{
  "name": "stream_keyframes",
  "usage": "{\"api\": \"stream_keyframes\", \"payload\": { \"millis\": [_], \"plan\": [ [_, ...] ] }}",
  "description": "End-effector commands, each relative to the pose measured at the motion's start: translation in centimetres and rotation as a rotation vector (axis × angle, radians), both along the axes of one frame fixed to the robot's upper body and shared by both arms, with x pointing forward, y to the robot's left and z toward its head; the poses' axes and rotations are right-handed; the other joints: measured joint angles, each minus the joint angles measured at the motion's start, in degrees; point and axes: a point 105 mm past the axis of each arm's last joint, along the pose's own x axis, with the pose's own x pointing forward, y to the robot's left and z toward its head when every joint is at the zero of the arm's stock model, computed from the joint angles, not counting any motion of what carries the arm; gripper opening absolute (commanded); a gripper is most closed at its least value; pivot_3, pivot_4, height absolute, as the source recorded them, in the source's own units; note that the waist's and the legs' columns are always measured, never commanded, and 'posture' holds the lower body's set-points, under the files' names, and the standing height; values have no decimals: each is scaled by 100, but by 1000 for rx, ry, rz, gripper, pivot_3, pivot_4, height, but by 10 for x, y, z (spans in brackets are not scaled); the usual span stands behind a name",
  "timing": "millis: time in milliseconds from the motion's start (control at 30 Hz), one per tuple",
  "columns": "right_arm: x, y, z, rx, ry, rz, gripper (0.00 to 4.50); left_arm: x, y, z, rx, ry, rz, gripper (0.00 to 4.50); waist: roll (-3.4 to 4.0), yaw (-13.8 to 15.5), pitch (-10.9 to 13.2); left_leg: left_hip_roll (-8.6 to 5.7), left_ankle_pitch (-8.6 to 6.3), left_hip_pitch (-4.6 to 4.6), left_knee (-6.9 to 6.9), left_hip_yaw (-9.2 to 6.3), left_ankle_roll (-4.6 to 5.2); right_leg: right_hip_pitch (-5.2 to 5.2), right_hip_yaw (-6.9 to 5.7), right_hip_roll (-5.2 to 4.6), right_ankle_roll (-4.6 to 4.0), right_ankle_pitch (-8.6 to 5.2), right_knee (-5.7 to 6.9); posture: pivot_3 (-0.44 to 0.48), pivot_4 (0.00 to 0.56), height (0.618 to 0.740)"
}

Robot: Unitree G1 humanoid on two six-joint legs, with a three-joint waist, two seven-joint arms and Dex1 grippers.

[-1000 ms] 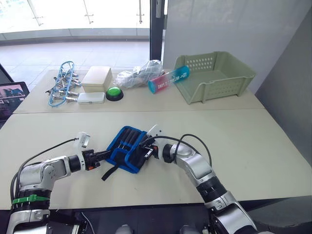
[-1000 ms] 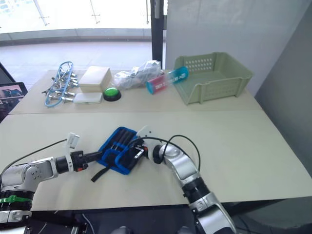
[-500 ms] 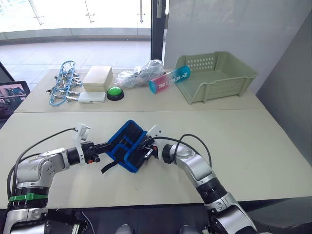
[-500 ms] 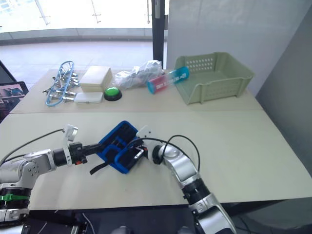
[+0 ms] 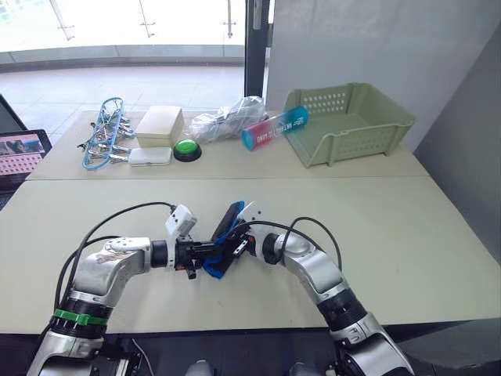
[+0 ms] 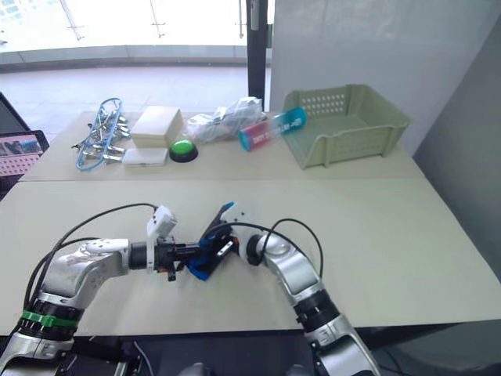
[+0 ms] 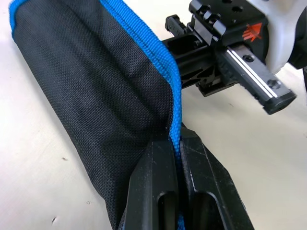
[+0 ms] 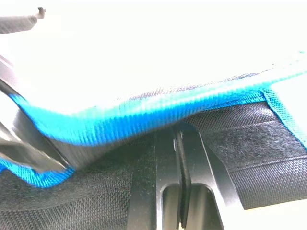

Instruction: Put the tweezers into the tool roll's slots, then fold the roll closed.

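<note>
Two fingers (image 7: 158,191) on one tool roll (image 7: 96,96)

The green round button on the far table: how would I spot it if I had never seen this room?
Look at the far beige table, behind the one where the robot works. Along its left half lies a white flat case, and just right of it sits the green round button on a black base. It is the only domed, bright green thing; the green plastic basket is pale and boxy.

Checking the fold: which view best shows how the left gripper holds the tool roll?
The left wrist view: the left gripper pinches the tool roll at its blue edge. The eye views show the roll raised between both grippers; the right wrist view shows blue edging and black fabric.
</note>
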Motion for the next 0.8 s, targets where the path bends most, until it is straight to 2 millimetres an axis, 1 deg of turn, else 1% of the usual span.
{"api": "stream_keyframes", "payload": {
  "millis": [33,167,267,367,500,600,700,800],
  "plan": [
    [-5,-13,-26,-29,132,-46,0,-6,-11,-24,64,54,-42,7,1,34,-4,0,0,1,0,0,1,3,0,0,0,0,-1,0,150,716],
    [-1,-22,-12,33,141,-82,0,-16,-16,-35,90,85,-91,7,1,80,-6,-1,-1,1,1,0,2,11,0,0,0,0,-12,0,150,716],
    [4,-31,-3,64,134,-112,0,-23,-10,-42,142,100,-118,7,1,77,-6,-1,-2,1,0,0,4,12,0,0,0,0,-33,0,150,716],
    [5,-36,-3,50,133,-114,0,-28,-2,-47,185,113,-142,7,2,61,-6,-1,-2,2,-1,0,4,12,0,0,0,0,-42,0,150,716],
    [5,-35,-7,44,140,-111,0,-35,9,-55,289,121,-193,7,5,20,-8,-1,-3,8,-6,1,5,10,0,0,0,0,-42,0,150,716],
    [6,-32,-4,64,134,-110,0,-30,11,-58,311,130,-167,7,16,-3,-15,-1,-3,13,-10,2,5,11,0,0,0,0,-41,0,150,716],
    [8,-33,6,101,114,-115,0,-25,11,-64,346,128,-132,7,19,4,-16,-1,-3,17,-10,2,5,17,0,0,0,0,-41,0,150,716],
    [7,-37,10,78,89,-93,0,-14,9,-63,327,107,-61,7,27,46,-14,-1,-9,48,-9,1,15,58,0,0,1,0,-51,0,150,716]
  ]
}}
